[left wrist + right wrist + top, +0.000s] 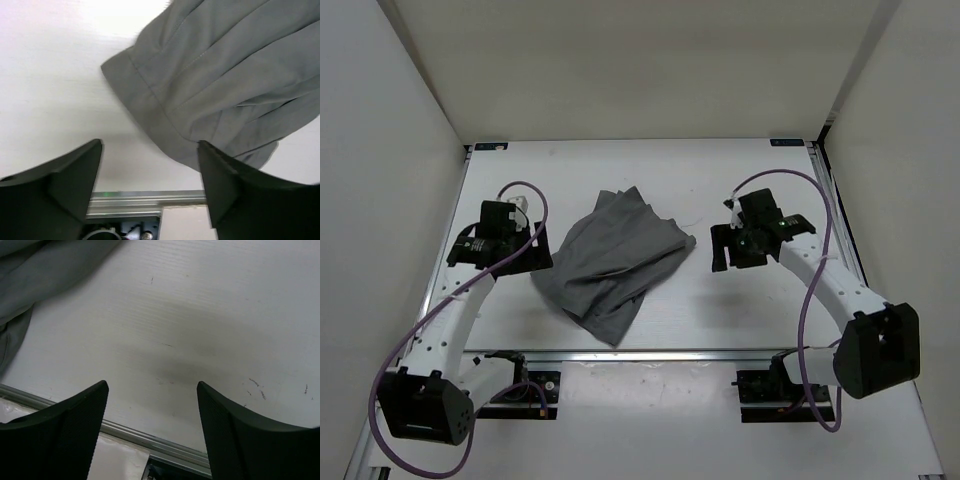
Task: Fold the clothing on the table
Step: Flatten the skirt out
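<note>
Lying crumpled on the flat white tabletop [620,165], the grey pleated fabric garment [615,262] is ungripped. Left gripper [150,145], fingers spread, sits beside its hem; right gripper [152,385], likewise spread, stands apart. Recommend pinching corners squarely.

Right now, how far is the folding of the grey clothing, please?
Done: nothing clear; the clothing lies rumpled and askew on the table, with no neat fold. In hand: nothing; the left gripper stands open at its hemmed edge, the right gripper open over bare table. Left: grasping, flattening, folding, all of it.
</note>
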Controlling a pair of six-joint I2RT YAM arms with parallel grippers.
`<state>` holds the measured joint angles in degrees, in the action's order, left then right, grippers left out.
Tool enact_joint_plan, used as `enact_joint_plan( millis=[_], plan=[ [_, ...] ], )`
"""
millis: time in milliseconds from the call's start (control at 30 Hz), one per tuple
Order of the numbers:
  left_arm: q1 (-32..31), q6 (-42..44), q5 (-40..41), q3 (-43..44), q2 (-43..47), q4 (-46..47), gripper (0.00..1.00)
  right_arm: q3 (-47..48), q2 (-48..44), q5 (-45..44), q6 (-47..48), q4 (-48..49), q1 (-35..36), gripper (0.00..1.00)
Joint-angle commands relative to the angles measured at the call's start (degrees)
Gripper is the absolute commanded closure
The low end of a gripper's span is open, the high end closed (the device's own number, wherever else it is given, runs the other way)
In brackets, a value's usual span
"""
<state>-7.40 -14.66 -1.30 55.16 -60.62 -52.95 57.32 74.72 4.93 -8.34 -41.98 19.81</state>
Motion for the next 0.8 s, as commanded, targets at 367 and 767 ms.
enact_joint_plan(
  millis=[367,767],
  plan=[
    [1.85,-0.20,-4.14,-5.32,8.84,3.29,0.08,1.39,6.40,7.98,-13.62,6.11,10.15,0.29],
    [0.10,-1.95,-7.48,-8.04,9.29,4.34,0.10,10.09,21.51,12.73,-21.45,7.17,15.43,0.34]
  ],
)
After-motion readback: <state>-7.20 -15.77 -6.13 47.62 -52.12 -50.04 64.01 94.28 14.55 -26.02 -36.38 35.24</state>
